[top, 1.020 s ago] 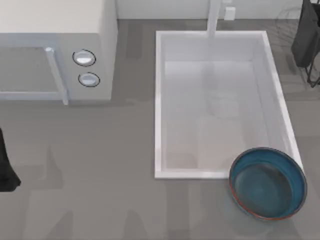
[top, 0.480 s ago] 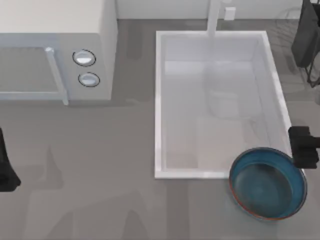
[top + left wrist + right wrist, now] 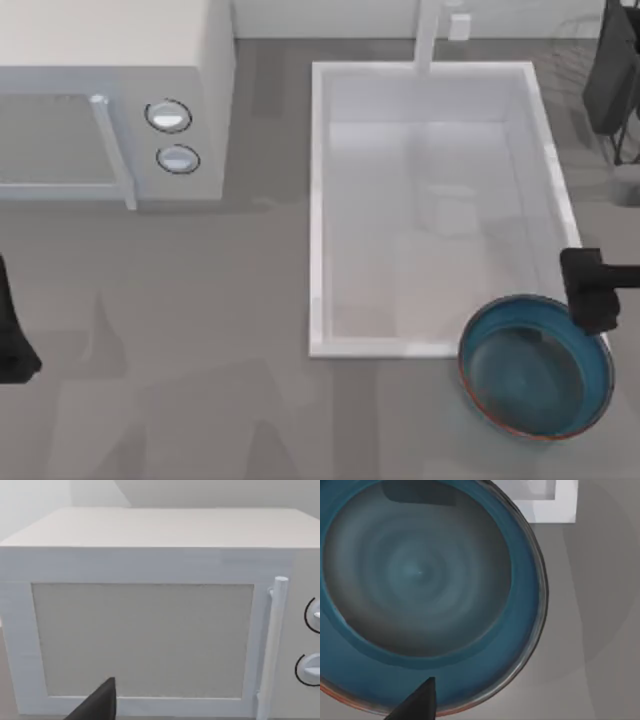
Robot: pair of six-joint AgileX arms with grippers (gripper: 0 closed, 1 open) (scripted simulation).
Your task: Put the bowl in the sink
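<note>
Bowl [image 3: 535,368] sits on the bench at the sink [image 3: 318,200] corner; right tool [image 3: 590,290] over its rim — positioned to grasp, finger state indeterminable.

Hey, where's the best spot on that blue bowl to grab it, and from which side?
Probably the rim of the bowl, at its edge toward the table's right, coming down from above. It sits upright and open, with a thin rim a finger could straddle, inside and outside. The right gripper hovers there, beside the sink.
</note>
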